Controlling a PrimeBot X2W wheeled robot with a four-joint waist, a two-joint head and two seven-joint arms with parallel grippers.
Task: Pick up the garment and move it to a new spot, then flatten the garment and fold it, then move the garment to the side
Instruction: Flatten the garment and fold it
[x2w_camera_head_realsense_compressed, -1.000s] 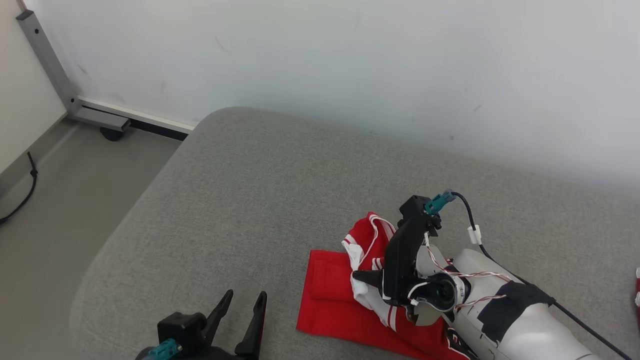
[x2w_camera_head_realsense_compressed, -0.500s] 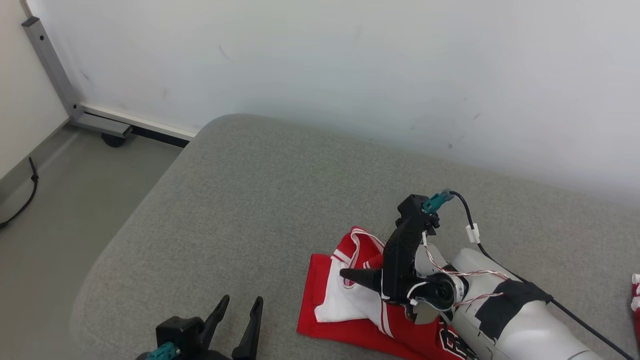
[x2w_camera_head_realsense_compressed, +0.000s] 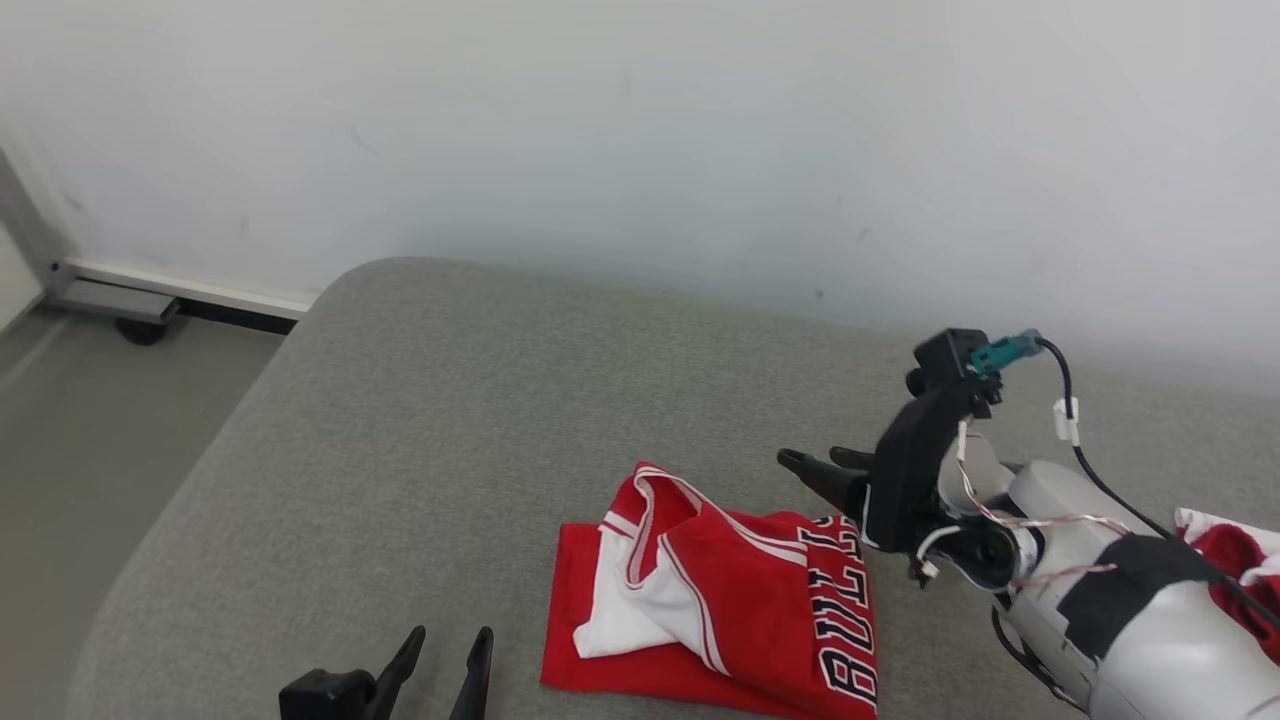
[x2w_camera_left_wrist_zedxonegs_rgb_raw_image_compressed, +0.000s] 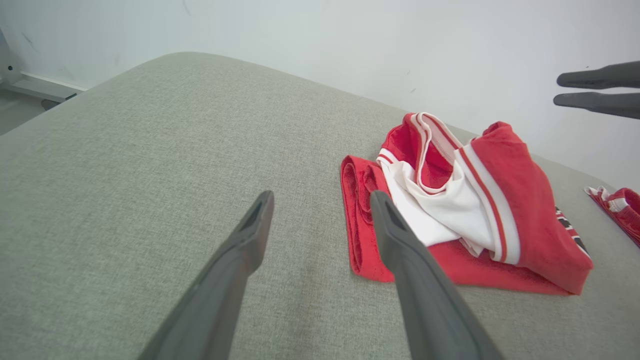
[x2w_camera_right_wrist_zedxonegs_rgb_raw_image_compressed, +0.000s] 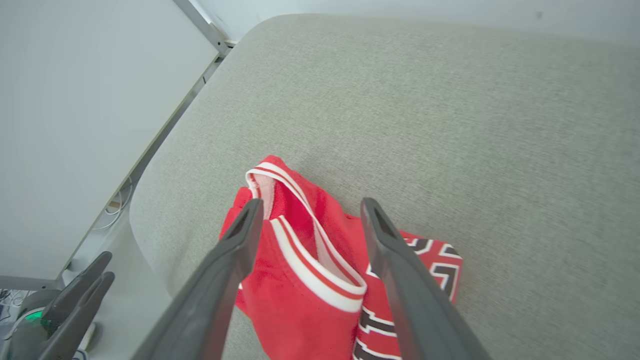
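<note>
Red jersey lies loosely folded on a grey cushion; right gripper fingers open and empty beside it, left gripper fingers open nearby.

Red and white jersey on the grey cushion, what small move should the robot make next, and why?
Probably lower the right pincer onto the lettered right edge of the red and white jersey and grip it to spread it. That pincer hangs open and empty near the jersey, which lies bunched, not flat, on the grey cushion.
</note>
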